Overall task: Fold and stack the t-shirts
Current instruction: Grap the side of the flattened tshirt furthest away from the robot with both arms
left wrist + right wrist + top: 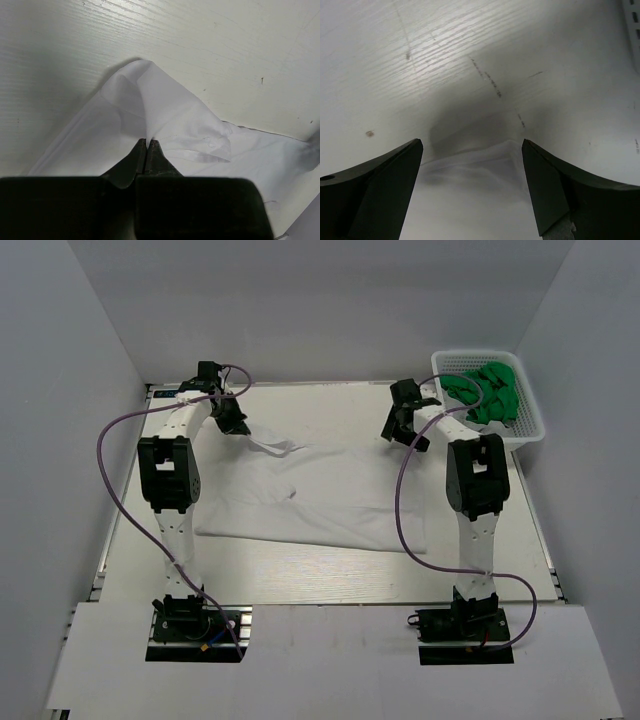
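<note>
The white t-shirt (320,495) lies spread across the middle of the table. My left gripper (236,424) is shut on a pinch of its far left cloth, which rises in a peak from the fingertips in the left wrist view (150,105). My right gripper (397,428) is open above the shirt's far right corner (485,165), which lies flat between the two fingers (545,190). Green t-shirts (490,392) are bunched in the basket at the far right.
The white mesh basket (530,430) stands at the far right corner, close to the right arm. The table's white walls close in on the left, back and right. The basket's edge shows in the right wrist view (632,30).
</note>
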`<move>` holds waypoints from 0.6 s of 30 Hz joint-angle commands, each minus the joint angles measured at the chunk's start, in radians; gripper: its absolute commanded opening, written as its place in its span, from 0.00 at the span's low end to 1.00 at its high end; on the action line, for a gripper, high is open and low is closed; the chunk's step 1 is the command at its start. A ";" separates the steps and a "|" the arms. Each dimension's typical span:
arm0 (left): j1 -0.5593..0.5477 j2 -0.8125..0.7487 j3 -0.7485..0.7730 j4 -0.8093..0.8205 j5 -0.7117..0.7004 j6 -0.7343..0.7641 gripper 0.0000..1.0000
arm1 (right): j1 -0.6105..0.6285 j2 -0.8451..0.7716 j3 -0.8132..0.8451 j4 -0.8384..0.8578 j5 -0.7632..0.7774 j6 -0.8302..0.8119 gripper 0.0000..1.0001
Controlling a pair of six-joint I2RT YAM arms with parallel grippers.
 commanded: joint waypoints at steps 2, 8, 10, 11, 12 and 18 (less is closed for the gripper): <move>0.006 -0.054 0.031 -0.013 0.017 0.020 0.00 | -0.005 0.012 0.040 -0.054 0.107 0.065 0.86; 0.016 -0.045 0.031 -0.013 0.017 0.020 0.00 | -0.002 0.015 0.011 -0.064 0.088 0.083 0.75; 0.016 -0.045 0.031 -0.013 0.017 0.020 0.00 | -0.003 0.021 0.013 -0.071 0.081 0.092 0.68; 0.016 -0.045 0.031 -0.013 0.026 0.020 0.00 | -0.003 0.021 0.007 -0.073 0.077 0.095 0.68; 0.016 -0.045 0.031 -0.004 0.026 0.020 0.00 | -0.002 0.026 0.005 -0.074 0.075 0.101 0.68; 0.016 -0.045 0.031 -0.004 0.048 0.020 0.00 | -0.002 0.037 -0.001 -0.085 0.075 0.118 0.50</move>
